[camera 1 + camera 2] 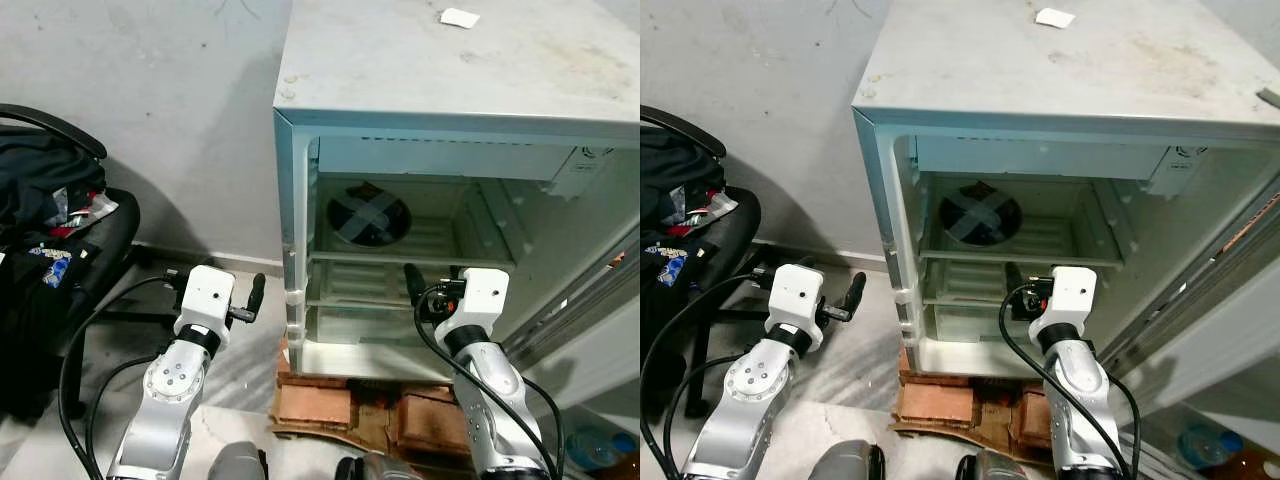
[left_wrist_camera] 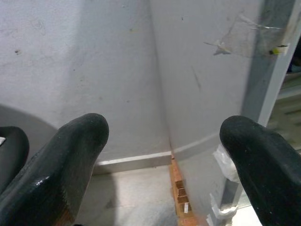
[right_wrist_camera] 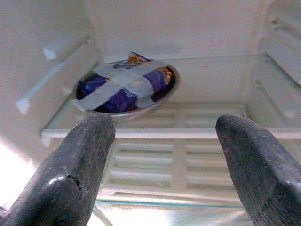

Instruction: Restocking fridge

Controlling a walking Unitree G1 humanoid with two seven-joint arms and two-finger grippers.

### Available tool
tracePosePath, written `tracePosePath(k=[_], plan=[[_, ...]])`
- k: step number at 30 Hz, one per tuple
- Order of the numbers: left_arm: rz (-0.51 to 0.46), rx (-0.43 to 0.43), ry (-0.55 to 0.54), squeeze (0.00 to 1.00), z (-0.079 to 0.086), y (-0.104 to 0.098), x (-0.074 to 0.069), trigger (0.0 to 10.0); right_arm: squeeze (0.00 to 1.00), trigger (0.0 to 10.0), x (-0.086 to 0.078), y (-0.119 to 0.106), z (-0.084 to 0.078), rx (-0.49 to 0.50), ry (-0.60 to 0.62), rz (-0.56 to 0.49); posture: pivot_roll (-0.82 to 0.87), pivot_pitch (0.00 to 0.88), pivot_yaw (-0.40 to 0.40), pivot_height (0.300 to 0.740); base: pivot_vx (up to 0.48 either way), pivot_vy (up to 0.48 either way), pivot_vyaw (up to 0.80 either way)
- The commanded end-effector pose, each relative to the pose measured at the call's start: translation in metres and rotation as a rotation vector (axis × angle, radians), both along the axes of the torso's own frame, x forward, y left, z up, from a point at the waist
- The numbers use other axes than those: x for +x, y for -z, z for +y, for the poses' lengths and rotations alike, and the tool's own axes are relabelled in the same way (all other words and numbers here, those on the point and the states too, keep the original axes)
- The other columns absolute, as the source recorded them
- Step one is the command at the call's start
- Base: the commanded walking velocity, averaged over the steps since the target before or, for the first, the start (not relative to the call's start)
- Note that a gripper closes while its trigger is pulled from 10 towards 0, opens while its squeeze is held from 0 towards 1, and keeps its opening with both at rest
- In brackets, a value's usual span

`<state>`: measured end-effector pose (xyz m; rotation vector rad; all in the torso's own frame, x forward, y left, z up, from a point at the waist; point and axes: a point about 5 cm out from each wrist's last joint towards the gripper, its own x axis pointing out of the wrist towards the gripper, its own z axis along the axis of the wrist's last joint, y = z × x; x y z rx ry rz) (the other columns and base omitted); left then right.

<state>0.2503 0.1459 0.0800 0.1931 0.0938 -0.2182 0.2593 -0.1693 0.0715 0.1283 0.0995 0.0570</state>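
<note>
Far left: black office chair (image 1: 95, 245) piled with dark bags and clothes (image 1: 40, 195), against the grey wall.

Left gripper (image 1: 250, 300) hangs in front of the wall, just left of the small white fridge (image 1: 450, 70). Fingers (image 2: 70, 155) spread apart, nothing between them. Its wrist view looks at the fridge's outer side wall and the corner where it meets the wall.

Fridge door is open. Round metal bowl with purple contents, crossed with grey tape (image 3: 126, 87), sits tilted on the upper white shelf (image 3: 188, 133), left side.

Fridge stands on reddish bricks (image 1: 350, 400).

Right gripper (image 3: 164, 155) is at the fridge opening, level with the lower shelves, aimed at the bowl. Fingers spread, empty.

Small white paper scrap (image 1: 459, 17) lies on the fridge top.
</note>
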Motion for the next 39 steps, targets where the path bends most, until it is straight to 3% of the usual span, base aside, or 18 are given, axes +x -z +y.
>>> tracePosePath(k=[1, 9, 18, 21, 23, 27, 28, 39], plan=[[0.006, 0.005, 0.002, 0.0, 0.0, 0.003, -0.001, 10.0, 0.0, 10.0, 0.0, -0.006, -0.001, 0.002, 0.007, -0.02, 0.11, 0.037, -0.027, 0.74, -0.266, 0.0, 0.0], [-0.003, 0.004, -0.001, 0.0, 0.001, 0.003, 0.002, 10.0, 0.0, 10.0, 0.01, -0.011, 0.0, 0.037, 0.014, -0.022, 0.11, 0.036, -0.025, 0.74, -0.287, 0.0, 0.0], [-0.026, 0.024, -0.019, 0.0, 0.003, 0.001, 0.005, 10.0, 0.0, 10.0, 0.013, -0.011, 0.0, -0.014, 0.042, -0.008, 0.1, 0.032, -0.025, 0.74, -0.218, 0.0, 0.0], [-0.036, 0.044, -0.018, 0.0, 0.004, 0.0, 0.007, 10.0, 0.0, 10.0, 0.014, -0.009, 0.004, 0.058, 0.036, 0.009, 0.1, 0.031, -0.025, 0.74, 0.0, 0.0, 0.0], [-0.033, 0.042, -0.028, 0.0, 0.005, 0.001, 0.008, 10.0, 0.0, 10.0, 0.014, -0.008, 0.004, 0.052, 0.03, 0.009, 0.1, 0.031, -0.025, 0.74, 0.0, 0.0, 0.0], [-0.029, 0.066, -0.038, 0.0, 0.009, 0.002, 0.01, 10.0, 0.0, 10.0, 0.016, -0.007, 0.005, -0.002, 0.039, -0.007, 0.1, 0.03, -0.025, 0.74, 0.0, -0.294, 0.0], [-0.025, 0.067, -0.035, 0.0, 0.009, 0.002, 0.011, 10.0, 0.0, 10.0, 0.015, -0.005, 0.007, 0.038, 0.009, 0.019, 0.1, 0.032, -0.026, 0.74, 0.0, -0.375, 0.0], [-0.005, 0.073, -0.02, 0.0, 0.007, 0.006, 0.01, 10.0, 0.0, 10.0, 0.016, -0.009, 0.007, 0.081, -0.022, -0.01, 0.1, 0.033, -0.026, 0.74, 0.0, -0.466, 0.0]])
